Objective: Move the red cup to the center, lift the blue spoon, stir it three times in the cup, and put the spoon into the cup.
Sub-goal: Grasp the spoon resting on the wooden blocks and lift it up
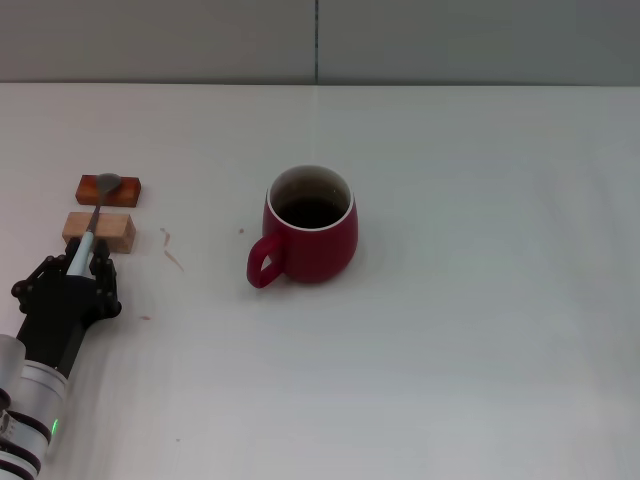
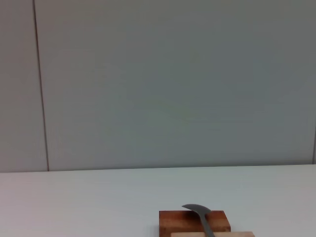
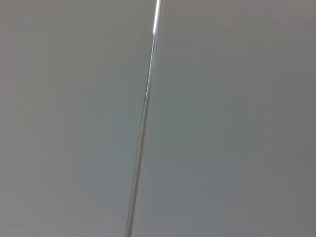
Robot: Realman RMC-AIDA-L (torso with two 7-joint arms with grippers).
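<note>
The red cup (image 1: 312, 232) stands upright on the white table near the middle of the head view, its loop handle turned toward the front left and its inside dark. At the far left the blue spoon (image 1: 97, 212) lies across two wooden blocks, with its grey bowl on the farther one. My left gripper (image 1: 75, 262) is down at the pale handle's near end, open, with one finger on each side of it. In the left wrist view the spoon's bowl (image 2: 200, 213) shows above the blocks. My right gripper is out of view.
A dark brown block (image 1: 130, 190) and a lighter wooden block (image 1: 117, 232) carry the spoon at the left. Small reddish marks (image 1: 172, 255) dot the table between the blocks and the cup. The right wrist view shows only a grey wall.
</note>
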